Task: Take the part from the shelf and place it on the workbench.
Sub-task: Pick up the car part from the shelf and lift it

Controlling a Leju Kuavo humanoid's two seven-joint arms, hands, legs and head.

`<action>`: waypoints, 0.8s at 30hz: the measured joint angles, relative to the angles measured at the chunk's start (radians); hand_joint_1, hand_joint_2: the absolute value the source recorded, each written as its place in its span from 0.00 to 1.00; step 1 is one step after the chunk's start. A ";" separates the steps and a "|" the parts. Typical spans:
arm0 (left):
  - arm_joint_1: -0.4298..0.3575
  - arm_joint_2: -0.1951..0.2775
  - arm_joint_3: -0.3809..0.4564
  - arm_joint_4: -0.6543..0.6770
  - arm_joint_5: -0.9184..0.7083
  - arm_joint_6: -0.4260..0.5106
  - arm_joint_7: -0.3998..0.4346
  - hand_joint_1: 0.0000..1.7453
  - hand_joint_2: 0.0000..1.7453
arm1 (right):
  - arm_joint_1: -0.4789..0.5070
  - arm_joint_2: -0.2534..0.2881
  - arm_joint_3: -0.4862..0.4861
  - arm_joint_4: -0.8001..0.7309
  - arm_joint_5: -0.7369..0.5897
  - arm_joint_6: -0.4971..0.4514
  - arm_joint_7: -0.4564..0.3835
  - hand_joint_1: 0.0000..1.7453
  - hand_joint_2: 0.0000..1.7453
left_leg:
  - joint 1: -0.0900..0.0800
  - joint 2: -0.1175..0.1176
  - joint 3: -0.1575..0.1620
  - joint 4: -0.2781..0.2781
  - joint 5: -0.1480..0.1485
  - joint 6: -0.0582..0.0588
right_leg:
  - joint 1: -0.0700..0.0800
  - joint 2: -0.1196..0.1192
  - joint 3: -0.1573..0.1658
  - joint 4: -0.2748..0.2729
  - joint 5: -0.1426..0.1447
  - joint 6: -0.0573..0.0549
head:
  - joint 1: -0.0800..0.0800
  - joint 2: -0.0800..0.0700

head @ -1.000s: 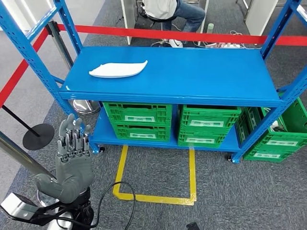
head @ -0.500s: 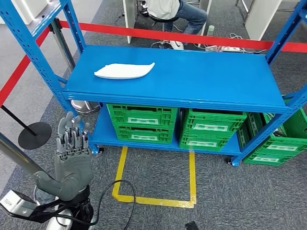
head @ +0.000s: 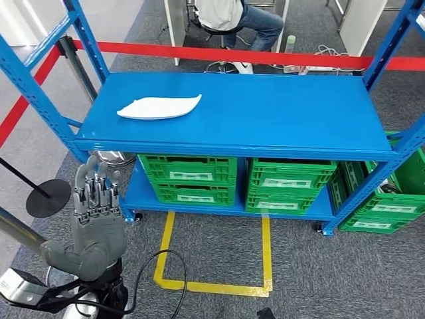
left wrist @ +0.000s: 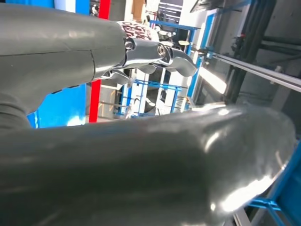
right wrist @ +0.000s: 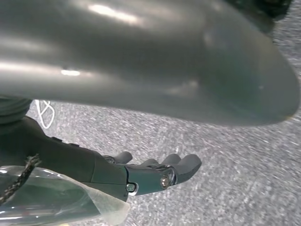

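The white part lies flat on the top deck of the blue shelf, toward its far left. Its long axis runs left to right, roughly parallel to the shelf's front edge. The tapered tip points right; the broader end faces left.

The left hand is raised at the near left, below and in front of the shelf, well apart from the part. Its fingers are extended upward and hold nothing.

Compared with the frame half a second earlier, the whole scene has shifted, so the camera has moved. The part keeps its place on the deck.

The left wrist view shows the left hand's fingers straight, with blue racking behind them. The right wrist view shows the right hand over grey carpet, fingers extended and close together, gripping nothing.

Green crates sit on the lower deck. A red barrier tape runs behind the shelf. Yellow floor tape marks the carpet in front.
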 joint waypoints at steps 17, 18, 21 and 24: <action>-0.001 0.000 0.003 0.000 0.000 0.005 0.000 0.00 0.00 | -0.003 0.003 -0.001 0.000 -0.001 -0.004 0.002 0.00 0.00 | -0.006 0.000 0.018 -0.192 0.169 0.069 | 0.003 0.004 -0.093 0.250 -0.181 0.053 | 0.012 0.000; -0.001 0.000 0.003 0.000 0.000 0.006 0.000 0.00 0.00 | -0.002 0.002 -0.001 0.000 -0.001 -0.005 0.002 0.00 0.00 | -0.006 -0.001 0.022 -0.192 0.165 0.068 | 0.002 0.004 -0.110 0.252 -0.157 0.054 | 0.012 0.000; 0.000 0.000 0.002 0.000 0.000 0.010 0.000 0.00 0.00 | -0.003 0.002 -0.001 0.000 -0.001 -0.007 0.002 0.00 0.00 | -0.008 -0.003 0.041 -0.190 0.151 0.059 | 0.002 0.003 -0.072 0.093 -0.026 0.051 | 0.013 0.000; -0.001 0.000 0.002 0.000 0.000 0.013 0.000 0.00 0.00 | -0.005 0.002 -0.001 0.000 0.000 -0.015 0.001 0.00 0.00 | -0.013 -0.004 0.049 -0.188 0.145 0.043 | 0.006 0.005 -0.037 0.011 0.014 0.034 | 0.011 0.000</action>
